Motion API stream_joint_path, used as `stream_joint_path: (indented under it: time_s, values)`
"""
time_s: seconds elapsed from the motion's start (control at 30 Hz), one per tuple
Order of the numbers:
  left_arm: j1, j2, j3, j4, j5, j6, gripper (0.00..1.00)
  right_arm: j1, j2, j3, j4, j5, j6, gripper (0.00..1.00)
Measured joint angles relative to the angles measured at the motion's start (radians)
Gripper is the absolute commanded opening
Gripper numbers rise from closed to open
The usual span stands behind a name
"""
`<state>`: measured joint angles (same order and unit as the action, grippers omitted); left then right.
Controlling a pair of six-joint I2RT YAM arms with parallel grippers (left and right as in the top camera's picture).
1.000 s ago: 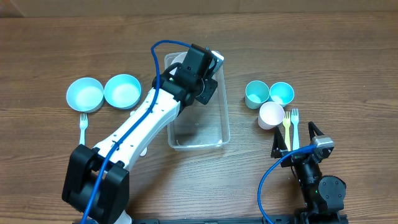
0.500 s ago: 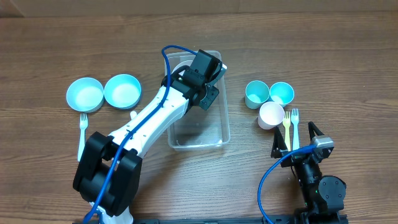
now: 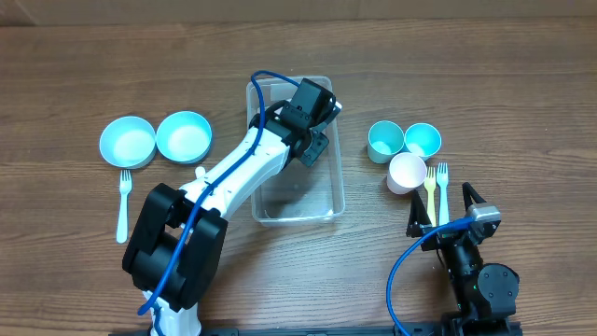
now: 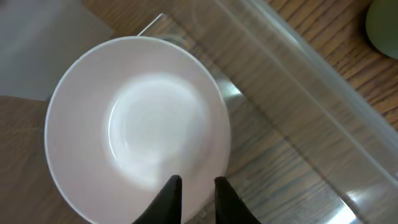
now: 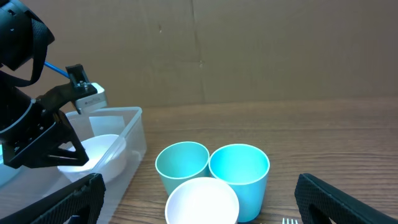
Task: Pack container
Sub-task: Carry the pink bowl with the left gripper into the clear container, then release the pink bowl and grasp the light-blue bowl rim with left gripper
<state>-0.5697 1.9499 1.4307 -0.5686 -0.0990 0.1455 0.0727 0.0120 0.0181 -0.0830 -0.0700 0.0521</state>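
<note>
The clear plastic container (image 3: 338, 194) lies at the table's middle; its wall also shows in the left wrist view (image 4: 298, 74) and the right wrist view (image 5: 132, 134). My left gripper (image 3: 305, 107) reaches down into the container's far end. Its fingers (image 4: 196, 183) are just opening around the rim of a white bowl (image 4: 137, 124), one finger inside and one outside. The bowl (image 5: 99, 149) sits low inside the container's far corner. My right gripper (image 3: 438, 205) is open and empty near the front right edge, its fingers wide apart (image 5: 199, 202).
A teal cup (image 3: 384, 140), a blue cup (image 3: 422, 140) and a white cup (image 3: 407, 172) stand right of the container, with a yellow fork (image 3: 430, 187) and a pale fork (image 3: 442, 179). Two light-blue bowls (image 3: 127, 142) (image 3: 184, 136) and a fork (image 3: 123, 198) lie at the left.
My left arm has swung its elbow to the right, and its gripper has come down over the container's far end with the bowl. The right arm has not moved.
</note>
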Motion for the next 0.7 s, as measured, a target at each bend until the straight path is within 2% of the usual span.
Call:
stream_joint_path:
  time_s: [0.13,0.23,0.3,0.4,0.5,0.57,0.7]
  values:
    - [0.0,0.0,0.045,-0.07,-0.02,0.009,0.34,0.0,0.0,0.0,0.001,0.0,0.0,1.0]
    - [0.0,-0.003,0.135,-0.174,-0.053,-0.012,0.41,0.0,0.0,0.0,0.0,0.0,0.0,1.0]
    - [0.0,-0.011,0.201,-0.259,-0.087,-0.044,0.43,0.0,0.0,0.0,0.001,-0.001,0.0,1.0]
    - [0.001,-0.063,0.288,-0.409,-0.175,-0.135,0.43,0.0,0.0,0.0,0.0,0.0,0.0,1.0]
    - [0.016,-0.138,0.315,-0.561,-0.236,-0.224,0.55,0.0,0.0,0.0,0.0,0.0,0.0,1.0]
    - [0.063,-0.203,0.318,-0.71,-0.261,-0.314,0.58,0.0,0.0,0.0,0.001,-0.001,0.0,1.0]
    - [0.201,-0.233,0.318,-0.798,-0.251,-0.399,0.57,0.0,0.0,0.0,0.0,-0.001,0.0,1.0]
